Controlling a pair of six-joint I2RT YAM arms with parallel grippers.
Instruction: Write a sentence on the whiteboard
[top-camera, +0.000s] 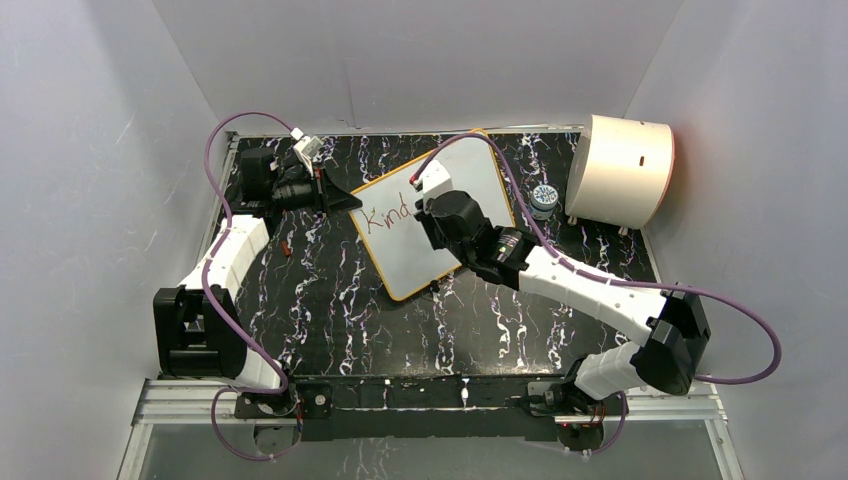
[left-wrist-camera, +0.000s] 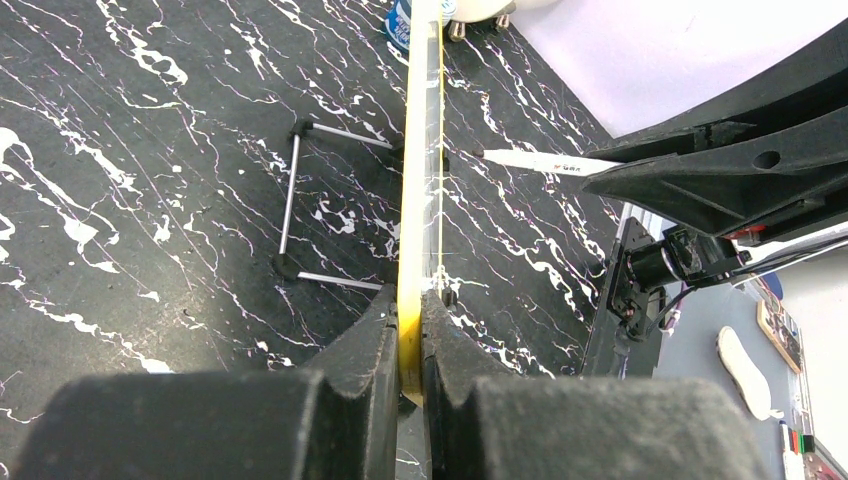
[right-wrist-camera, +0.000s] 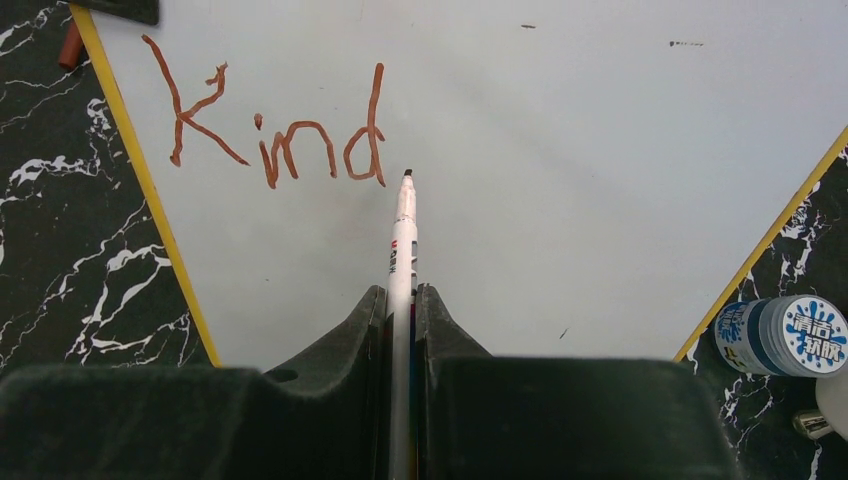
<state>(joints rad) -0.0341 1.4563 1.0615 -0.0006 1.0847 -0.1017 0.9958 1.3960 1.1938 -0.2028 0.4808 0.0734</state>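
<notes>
**One word down, more to write**

The whiteboard (top-camera: 412, 262) stands propped mid-counter (top-camera: 330, 310). The sentence (right-wrist-camera: 270, 135) so far reads "Kind" in dark red. The left end effector (left-wrist-camera: 408, 310) clamps its yellow rim, likely to steady it. The right end effector (right-wrist-camera: 402, 300) grips a marker (right-wrist-camera: 403, 235), its tip just beside the "d". The Chinese lettering on a jar (right-wrist-camera: 785, 335) nearby is too small to read.

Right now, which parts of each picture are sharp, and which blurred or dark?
Right wrist view: the lettering and marker are sharp, the right hand is dark and soft. Left wrist view: the left hand is blurred, the whiteboard rim clear. Top view: even light, no glare.
</notes>
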